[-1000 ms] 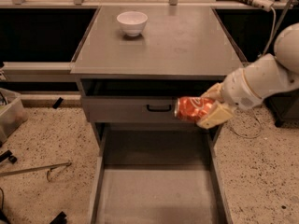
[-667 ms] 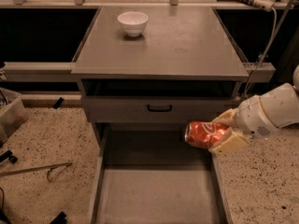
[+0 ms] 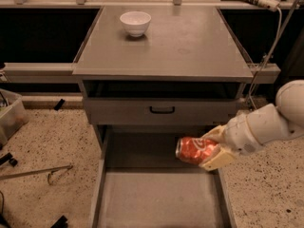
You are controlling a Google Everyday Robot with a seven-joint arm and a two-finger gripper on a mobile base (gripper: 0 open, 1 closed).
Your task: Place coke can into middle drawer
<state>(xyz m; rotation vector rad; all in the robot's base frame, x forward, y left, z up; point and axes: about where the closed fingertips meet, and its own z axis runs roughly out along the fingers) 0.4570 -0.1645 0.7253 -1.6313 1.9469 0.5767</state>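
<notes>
Currently the coke can (image 3: 194,149) is held lying on its side by the tool (image 3: 214,148), whose two pale fingers are clenched on it from above and below. It is found at about five o'clock from the middle of the view, hanging in the air over the far right part of the open middle drawer (image 3: 152,201). This drawer stretches toward six o'clock with its grey floor bare. As far as can be seen, neither the floor nor the walls are touched by the can.

Compared with one second ago, the can has been carried down. Then it was level with the closed drawer front (image 3: 118,112), just at three o'clock of the small black handle (image 3: 162,110); now it is seen clearly below that front. In the last moment it has also been shifted a little toward nine o'clock, away from the right side wall and more over the floor. The white arm (image 3: 266,125), which enters from three o'clock, has been lowered with it.

For the task, the approach is judged to be nearly finished. What is left is probably a short descent, the release and the withdrawal. Some care may be needed, because the can lies sideways and could roll on the flat floor when it is let go.

On the surface (image 3: 185,46) of the cabinet, the white bowl (image 3: 135,23) at twelve o'clock is left unchanged.
</notes>
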